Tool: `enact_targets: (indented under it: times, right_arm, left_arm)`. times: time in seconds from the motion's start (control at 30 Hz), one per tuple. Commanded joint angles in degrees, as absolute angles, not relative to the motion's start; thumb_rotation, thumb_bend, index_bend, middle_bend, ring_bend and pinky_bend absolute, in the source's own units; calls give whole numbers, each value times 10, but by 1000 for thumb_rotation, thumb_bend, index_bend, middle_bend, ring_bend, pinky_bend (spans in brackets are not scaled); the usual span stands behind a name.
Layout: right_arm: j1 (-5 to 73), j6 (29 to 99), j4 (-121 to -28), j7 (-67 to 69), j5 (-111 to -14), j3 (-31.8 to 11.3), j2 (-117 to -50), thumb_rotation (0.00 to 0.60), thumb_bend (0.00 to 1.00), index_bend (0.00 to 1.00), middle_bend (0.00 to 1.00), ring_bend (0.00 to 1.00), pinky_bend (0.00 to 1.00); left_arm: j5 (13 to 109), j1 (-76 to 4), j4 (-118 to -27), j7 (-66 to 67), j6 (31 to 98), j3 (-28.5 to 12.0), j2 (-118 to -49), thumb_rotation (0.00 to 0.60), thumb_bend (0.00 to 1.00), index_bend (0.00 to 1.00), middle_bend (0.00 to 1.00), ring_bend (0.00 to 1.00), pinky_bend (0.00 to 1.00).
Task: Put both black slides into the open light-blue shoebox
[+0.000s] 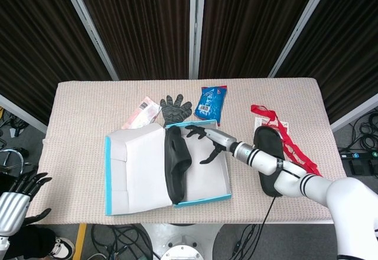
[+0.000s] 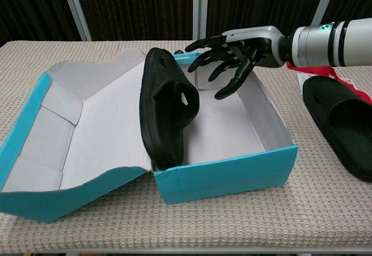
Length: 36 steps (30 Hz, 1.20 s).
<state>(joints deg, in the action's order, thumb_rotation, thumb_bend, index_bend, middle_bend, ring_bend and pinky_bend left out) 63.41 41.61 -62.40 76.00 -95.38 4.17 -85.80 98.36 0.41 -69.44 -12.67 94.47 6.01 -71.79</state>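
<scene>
One black slide [image 1: 176, 164] [image 2: 165, 116] stands on its side inside the light-blue shoebox [image 1: 201, 199] [image 2: 232, 171], leaning against the box's left wall. My right hand [image 1: 205, 137] [image 2: 232, 59] hovers just right of it with fingers spread, holding nothing. The second black slide [image 1: 269, 156] [image 2: 342, 122] lies flat on the table to the right of the box. My left hand [image 1: 23, 186] shows at the lower left corner of the head view, off the table, fingers apart and empty.
The box's lid [image 1: 133, 165] [image 2: 70, 122] lies open to the left. Behind the box are a black glove [image 1: 175, 109], a blue packet [image 1: 211, 101] and a pink-white packet [image 1: 143, 111]. A red strap [image 1: 292, 145] lies beside the second slide.
</scene>
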Motion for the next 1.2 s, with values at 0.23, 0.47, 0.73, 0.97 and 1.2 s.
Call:
enact_targets:
  times: [0.23,0.47,0.73,0.97,1.2]
  right_arm:
    - [611,526,-744,859,-953,21,-751,600,0,0,200,28,185]
    - [618,540,-766,935,-940,-7,-769,600,2,29,272,89,201]
    - [645,515,-741,986,-944,-16,-830,600,26,29,270,89,202]
    - [657,502,-734,977,-945,-17,-849,600,26,32,260,89,211]
    - [664,479,-718,980,-949,0,-864,600,26,31,248,88,211]
  left_arm:
    - [984,4,-694,-127,945,60,-718,600,142,223,172,94,148]
    - [984,4,-694,-127,945,60,-718,600,142,223,172,94,149]
    - [984,4,-694,-127,945,60,-718,600,141,223,172,94,149]
    - [984,4,-694,-127,945,60,-718,600,142,223,172,94,149]
    - [984,4,-694,-127,945,60,-718,600,142,223,172,94,149]
